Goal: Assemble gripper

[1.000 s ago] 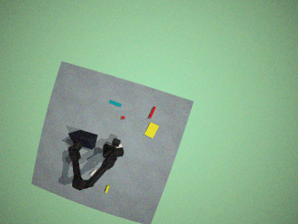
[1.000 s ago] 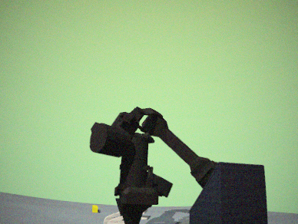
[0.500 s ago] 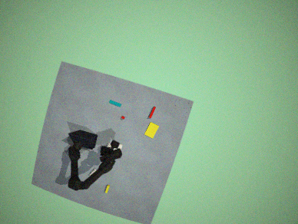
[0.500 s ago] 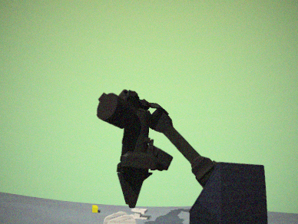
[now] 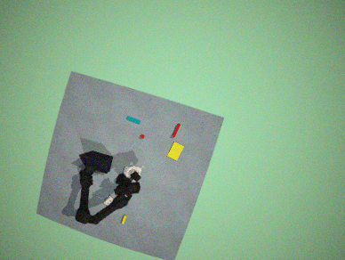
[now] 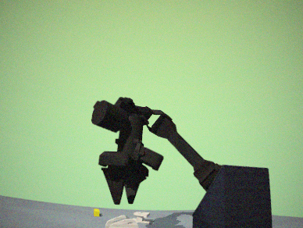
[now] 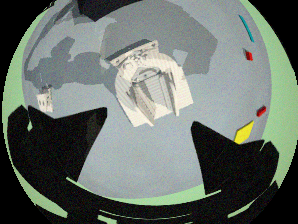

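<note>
The white gripper base (image 5: 132, 170) (image 6: 122, 222) lies on the table; in the wrist view it has a rounded body, with a toothed, holed part across its far end. Two long pale jaws, one at left (image 7: 144, 106) and one at right (image 7: 171, 98), lie side by side over it, pointing towards my fingers. Whether they sit on the pins or their teeth mesh is too small to tell. A small white piece with dark holes (image 5: 108, 200) (image 7: 45, 100), possibly the housing plate, lies apart. My gripper (image 6: 124, 202) (image 7: 150, 118) is open and empty, above the base.
A teal bar (image 5: 133, 120) (image 7: 246, 28), a small red block (image 5: 142, 136) (image 7: 249, 55), a red bar (image 5: 176, 130) (image 7: 261, 111) and a yellow slab (image 5: 176, 151) (image 7: 244, 133) lie beyond the base. A small yellow block (image 5: 124, 219) (image 6: 96, 212) lies near the arm's elbow in the top view.
</note>
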You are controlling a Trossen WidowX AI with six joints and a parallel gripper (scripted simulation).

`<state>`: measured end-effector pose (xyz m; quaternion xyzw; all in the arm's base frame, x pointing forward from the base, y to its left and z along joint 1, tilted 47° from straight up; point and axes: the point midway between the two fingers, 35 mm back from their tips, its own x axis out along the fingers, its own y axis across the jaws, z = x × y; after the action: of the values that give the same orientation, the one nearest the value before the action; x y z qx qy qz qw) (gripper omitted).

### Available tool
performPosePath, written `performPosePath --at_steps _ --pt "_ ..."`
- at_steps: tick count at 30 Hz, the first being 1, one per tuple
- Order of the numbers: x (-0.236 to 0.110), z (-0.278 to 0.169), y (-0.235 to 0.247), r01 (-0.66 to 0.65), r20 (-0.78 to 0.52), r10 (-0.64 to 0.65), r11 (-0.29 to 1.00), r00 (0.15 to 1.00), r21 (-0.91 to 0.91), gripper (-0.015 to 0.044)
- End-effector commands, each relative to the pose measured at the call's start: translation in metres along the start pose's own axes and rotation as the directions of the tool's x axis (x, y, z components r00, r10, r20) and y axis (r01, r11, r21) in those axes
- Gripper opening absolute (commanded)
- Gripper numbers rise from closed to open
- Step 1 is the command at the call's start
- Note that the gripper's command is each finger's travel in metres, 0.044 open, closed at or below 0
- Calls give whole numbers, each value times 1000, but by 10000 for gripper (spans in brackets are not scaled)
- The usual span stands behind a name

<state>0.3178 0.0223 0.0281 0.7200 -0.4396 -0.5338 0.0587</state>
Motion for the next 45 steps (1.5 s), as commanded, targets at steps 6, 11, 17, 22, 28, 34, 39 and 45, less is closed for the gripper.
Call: performPosePath --at_steps 6,11,17,22,28,34,39,45 --pt "-2 -15 26 -1 8 -2 963 1000 270 440" --pt "-4 -23 40 0 11 -6 910 1000 415 440" --pt "-5 -31 58 -1 14 -9 818 1000 576 440" --pt "-7 -38 73 -2 16 -12 720 1000 694 440" --pt "-8 -44 92 -6 17 -14 579 1000 815 440" --pt "-10 -49 110 -9 17 -15 419 1000 908 440" --pt "-11 -52 126 -12 16 -15 274 1000 962 440" --pt "-12 -55 145 -14 15 -14 91 1000 996 440"
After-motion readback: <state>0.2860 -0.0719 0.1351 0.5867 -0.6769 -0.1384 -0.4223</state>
